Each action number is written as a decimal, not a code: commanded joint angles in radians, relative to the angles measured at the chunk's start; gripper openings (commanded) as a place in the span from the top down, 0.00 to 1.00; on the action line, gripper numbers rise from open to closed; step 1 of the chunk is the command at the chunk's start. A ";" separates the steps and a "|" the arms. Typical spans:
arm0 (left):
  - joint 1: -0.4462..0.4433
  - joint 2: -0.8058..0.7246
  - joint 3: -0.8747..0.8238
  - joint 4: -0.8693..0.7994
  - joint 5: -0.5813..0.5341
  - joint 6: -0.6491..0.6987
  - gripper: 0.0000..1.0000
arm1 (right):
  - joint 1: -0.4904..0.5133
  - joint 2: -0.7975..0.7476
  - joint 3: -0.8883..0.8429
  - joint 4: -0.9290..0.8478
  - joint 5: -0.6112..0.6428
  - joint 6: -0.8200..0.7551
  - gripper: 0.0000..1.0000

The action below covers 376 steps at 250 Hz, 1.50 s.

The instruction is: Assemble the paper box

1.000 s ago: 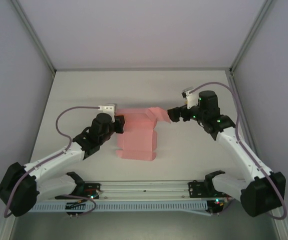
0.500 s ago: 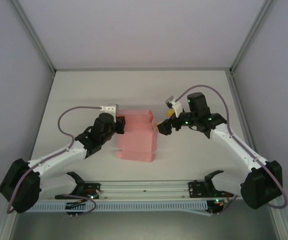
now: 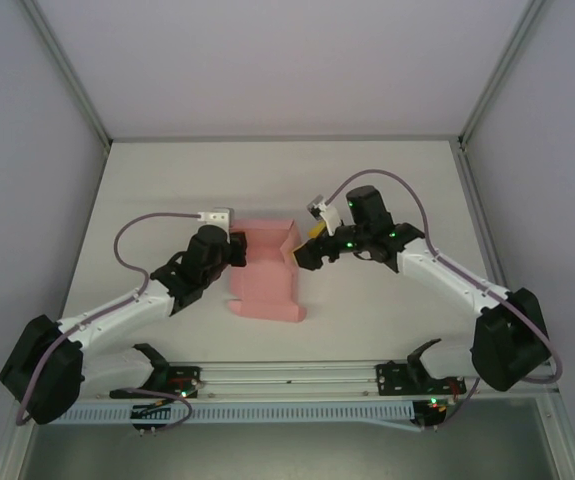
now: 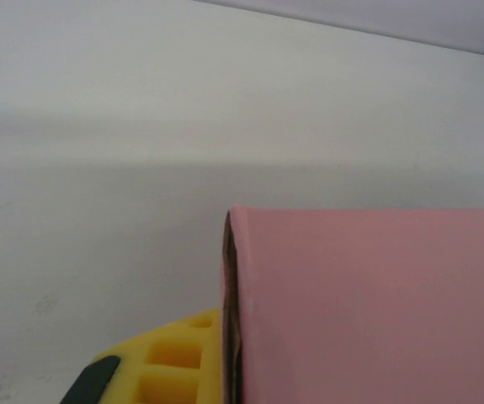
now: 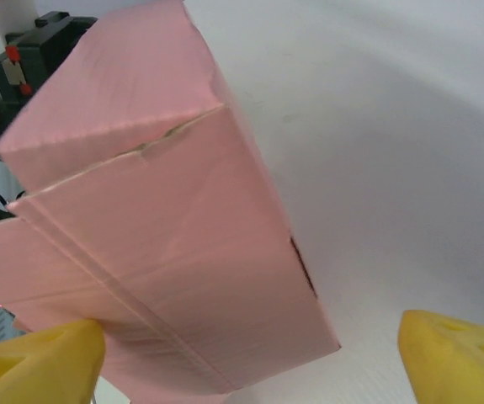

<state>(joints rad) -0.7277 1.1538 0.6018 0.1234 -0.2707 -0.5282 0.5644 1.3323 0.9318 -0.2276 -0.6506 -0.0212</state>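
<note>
Grippers, two.
- Left gripper (image 3: 237, 250): fingers pressed together, pinching the left wall of the paper box (image 3: 265, 278).
- Right gripper (image 3: 304, 256): yellow fingertips (image 5: 456, 358) spread wide, with the box's right end between them.

Paper box, one: pink card, partly folded, lying mid-table between both grippers.

Table (image 3: 267, 180), one: plain white, matte.

Enclosure: pale walls (image 3: 27, 200) on three sides and two metal corner posts (image 3: 67, 75).

Near edge: one rail (image 3: 287, 372) running between the arm bases.

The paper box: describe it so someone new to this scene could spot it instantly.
On the white table, look between the left end effector and right end effector. The paper box sits there, partly folded, the only pink thing.
</note>
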 commanded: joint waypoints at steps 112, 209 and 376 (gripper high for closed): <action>-0.007 0.026 0.042 0.028 -0.031 -0.071 1.00 | 0.135 0.133 0.114 0.079 0.249 0.142 0.33; -0.007 -0.002 0.041 0.030 0.023 -0.077 1.00 | 0.221 0.130 0.067 0.159 0.590 0.058 0.57; -0.001 0.238 0.288 -0.414 -0.086 -0.391 1.00 | 0.285 0.292 0.105 0.132 1.892 0.326 0.98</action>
<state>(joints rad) -0.7399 1.3674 0.8364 -0.0383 -0.2878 -0.7700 0.9379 1.6081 1.0176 0.0448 0.8772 0.1673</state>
